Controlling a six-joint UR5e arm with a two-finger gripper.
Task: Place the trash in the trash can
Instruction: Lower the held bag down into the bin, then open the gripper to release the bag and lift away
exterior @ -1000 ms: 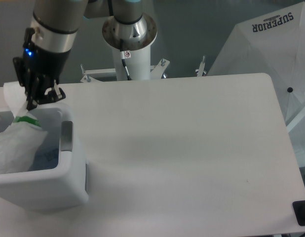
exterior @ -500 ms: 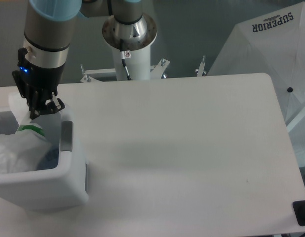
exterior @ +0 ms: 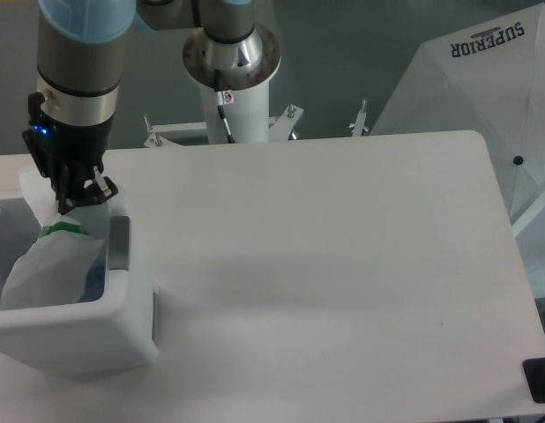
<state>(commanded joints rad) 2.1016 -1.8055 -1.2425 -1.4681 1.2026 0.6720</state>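
Gripper: the gripper [exterior: 68, 196] hangs over the far edge of the trash can, at the far left of the scene; its dark fingers are pinched on the top of the white bag, just above the bag's green strip
Arm: the grey and pale blue arm [exterior: 78, 53] rises straight up from the gripper and leaves the picture at the top; a small blue light glows on the black wrist part
White bag: the translucent white bag [exterior: 52, 264] hangs from the gripper down into the trash can, its lower part resting inside and bulging toward the left wall; the green strip [exterior: 64, 230] sits near its top
Trash can: the boxy white trash can [exterior: 123, 326] stands on the near left part of the table, cut off by the left edge of the picture; its grey handle recess [exterior: 119, 243] faces right; something bluish shows inside beside the bag, too dim to tell what it is
Table: the white table [exterior: 343, 264] fills most of the view, its rounded far right corner visible
Robot base: the white pedestal and round metal flange [exterior: 231, 62] stand beyond the far edge of the table, centre left
Fabric: the large white fabric printed "SUPERIOR" [exterior: 484, 79] lies off the table at the far right
Dark object: a small black thing [exterior: 541, 379] sits at the near right edge, partly cut off
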